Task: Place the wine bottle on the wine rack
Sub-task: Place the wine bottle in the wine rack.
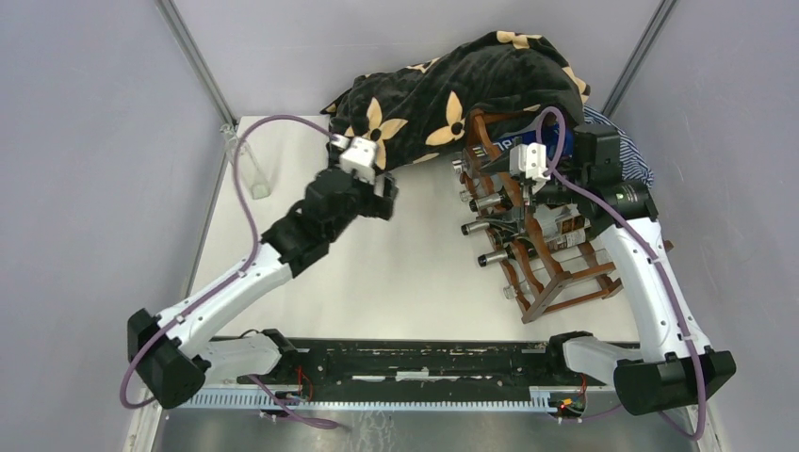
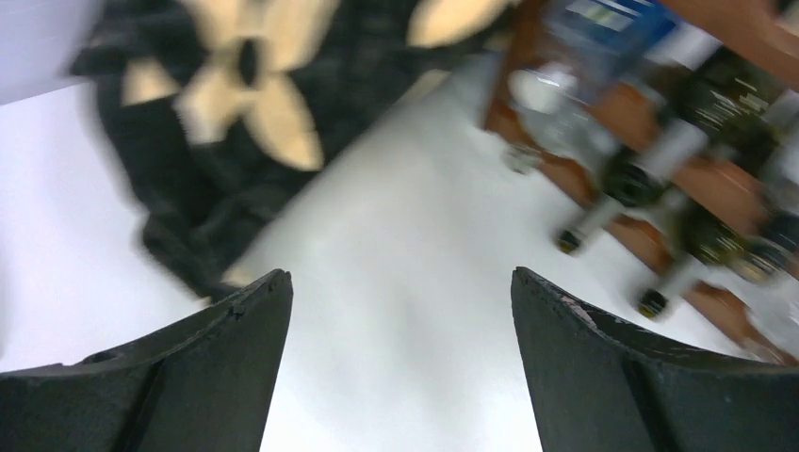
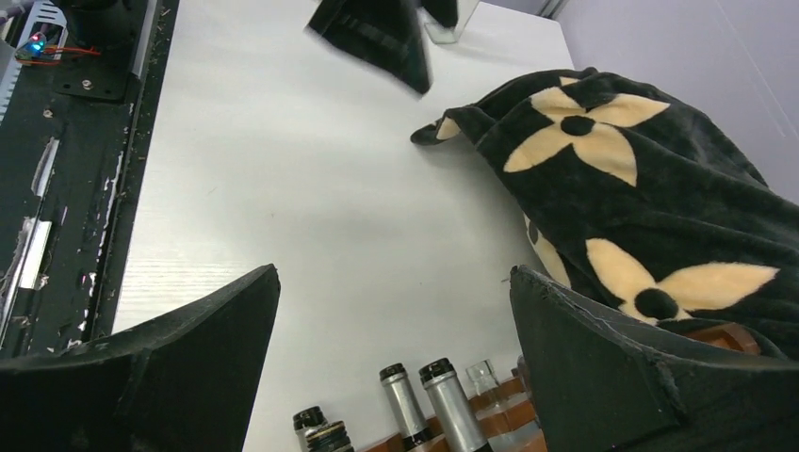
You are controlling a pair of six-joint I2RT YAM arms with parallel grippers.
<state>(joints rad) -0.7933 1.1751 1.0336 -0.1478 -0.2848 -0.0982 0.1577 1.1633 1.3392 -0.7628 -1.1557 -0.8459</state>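
Observation:
The dark reddish-brown wine rack [image 1: 558, 275] stands at the right of the white table [image 1: 415, 273]. Several bottles [image 1: 490, 230] lie on it, necks pointing left. A clear glass bottle [image 1: 252, 171] stands alone at the table's far left edge. My right gripper [image 1: 521, 215] hovers over the rack's left side, open and empty; in the right wrist view [image 3: 396, 282] bottle necks [image 3: 450, 400] show just below the jaws. My left gripper [image 1: 384, 200] is open and empty over mid-table; its blurred wrist view [image 2: 400, 282] shows bare table between the jaws and the rack [image 2: 721, 174] at upper right.
A black blanket with beige flowers [image 1: 452, 94] is heaped at the back, draped over the rack's far end. A blue-and-white striped cloth [image 1: 629, 155] lies behind the rack. Grey walls close in the table on three sides.

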